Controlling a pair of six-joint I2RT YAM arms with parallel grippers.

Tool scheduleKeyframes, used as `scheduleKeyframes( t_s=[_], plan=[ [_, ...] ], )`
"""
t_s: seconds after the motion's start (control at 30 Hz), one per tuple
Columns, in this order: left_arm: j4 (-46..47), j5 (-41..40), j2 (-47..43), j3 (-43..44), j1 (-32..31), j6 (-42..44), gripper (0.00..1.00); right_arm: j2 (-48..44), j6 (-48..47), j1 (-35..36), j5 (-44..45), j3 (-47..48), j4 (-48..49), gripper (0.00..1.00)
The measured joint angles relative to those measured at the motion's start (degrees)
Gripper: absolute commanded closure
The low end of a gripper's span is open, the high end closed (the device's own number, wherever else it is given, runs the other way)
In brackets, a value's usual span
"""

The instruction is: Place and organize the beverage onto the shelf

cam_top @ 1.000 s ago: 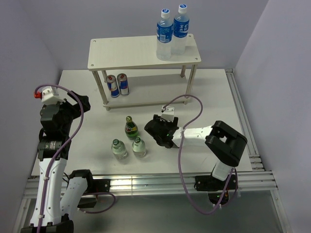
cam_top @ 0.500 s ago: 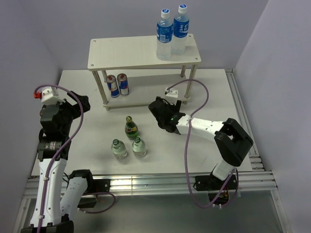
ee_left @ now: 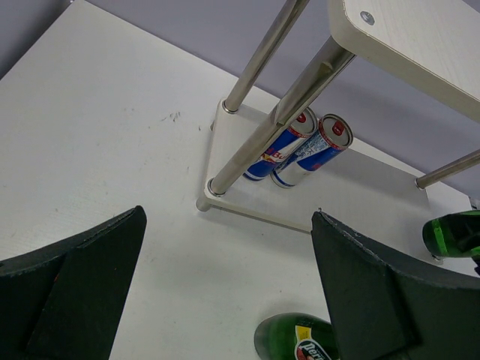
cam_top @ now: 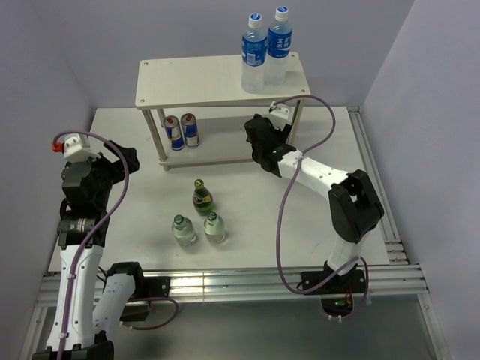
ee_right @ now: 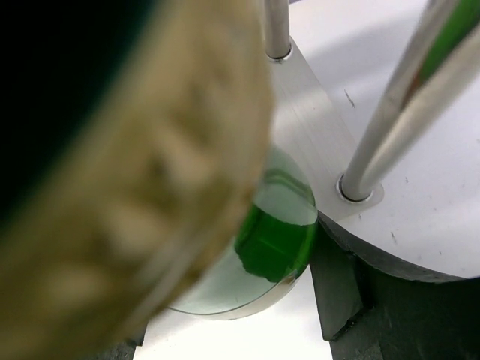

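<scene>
Facing 2 Red Bull cans (ee_left: 311, 154), left fingers (ee_left: 75, 292) gape empty; right fingers (ee_right: 375, 307) clamp a green bottle (ee_right: 274, 244).

This is a robotics lab test cell, not a home or a shop. Plain lavender-grey walls (cam_top: 90, 37) box in a bare white table (cam_top: 135, 150) on three sides, with no furniture or decoration around it. Aluminium rails (cam_top: 225, 283) run along the near edge of the table and down its right side, the sort of framing used for rigs. Two robot arms, the left arm (cam_top: 79, 225) and the right arm (cam_top: 322, 176), are mounted on that near rail, and loose purple cables (cam_top: 281, 247) loop along them. The only goods are a few staged props: a small shelf (cam_top: 202, 79), two water bottles (cam_top: 253, 54), two cans (cam_top: 181, 131) and some green bottles (cam_top: 202, 199).
</scene>
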Motion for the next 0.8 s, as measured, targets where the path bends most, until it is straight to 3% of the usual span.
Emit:
scheduleKeyframes(
  t_s=[0.67,0.7,0.77,0.8],
  plan=[
    [0.00,-0.02,0.00,0.00,0.00,0.00,0.01,11.37,0.13,-4.02,-4.09,5.68,-0.04,1.00],
    [0.00,-0.02,0.00,0.00,0.00,0.00,0.01,11.80,0.15,-4.13,-4.11,6.27,-0.11,0.97],
    [0.00,-0.02,0.00,0.00,0.00,0.02,0.01,12.74,0.26,-4.31,-4.09,7.30,-0.11,0.76],
    [0.00,-0.02,0.00,0.00,0.00,0.00,0.01,13.22,0.20,-4.37,-3.98,7.76,-0.07,0.44]
  ],
)
